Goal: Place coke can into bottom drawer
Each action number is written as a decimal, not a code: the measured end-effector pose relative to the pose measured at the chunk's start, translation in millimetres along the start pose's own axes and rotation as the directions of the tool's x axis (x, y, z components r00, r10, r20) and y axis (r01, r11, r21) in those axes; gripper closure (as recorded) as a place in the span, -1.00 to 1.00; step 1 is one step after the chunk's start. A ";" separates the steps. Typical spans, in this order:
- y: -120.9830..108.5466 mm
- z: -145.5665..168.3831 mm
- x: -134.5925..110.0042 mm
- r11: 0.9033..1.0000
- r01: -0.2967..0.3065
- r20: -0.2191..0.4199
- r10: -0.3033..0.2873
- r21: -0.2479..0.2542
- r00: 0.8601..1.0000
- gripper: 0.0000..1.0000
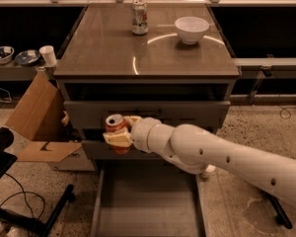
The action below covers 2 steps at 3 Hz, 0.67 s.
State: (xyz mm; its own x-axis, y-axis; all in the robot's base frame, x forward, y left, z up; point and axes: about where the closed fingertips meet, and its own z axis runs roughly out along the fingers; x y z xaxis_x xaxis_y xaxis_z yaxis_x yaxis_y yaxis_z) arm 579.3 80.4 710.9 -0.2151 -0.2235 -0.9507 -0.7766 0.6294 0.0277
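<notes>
The claw (117,138) is pinched around the coke can (116,126), holding it upright in front of the cabinet's drawer fronts, above the left rear part of the pulled-out bottom drawer (148,201) and not yet inside it. The task looks to be in its carrying step: the can is gripped and clear of the worktop (108,48), with lowering and release to come. The white arm (227,157) reaches in from the lower right and crosses over the drawer's right rear corner, so it takes up part of the room there. The bottom drawer offers a wide, flat floor between low side walls, and the next move calls for a descent past the middle drawer front (91,149), which sits right behind the can, then setting the can down upright before the grip is let go. Nudging toward the drawer's middle would keep it off the left wall. The cardboard box (37,112) stands left of the cabinet, apart from the path. Up on the worktop, the white bowl (191,28) and the silver can (139,17) sit well away.
</notes>
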 end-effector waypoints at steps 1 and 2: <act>-1.0 18.5 23.8 0.998 0.028 0.056 -0.031 0.060 0.998 1.00; -6.9 24.1 33.3 0.996 0.004 0.066 -0.010 0.084 0.998 1.00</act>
State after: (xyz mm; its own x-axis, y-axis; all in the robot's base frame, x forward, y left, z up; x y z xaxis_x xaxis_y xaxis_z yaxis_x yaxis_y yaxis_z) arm 591.8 86.5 671.6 -0.1678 -0.1802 -0.9692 -0.7248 0.6889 -0.0026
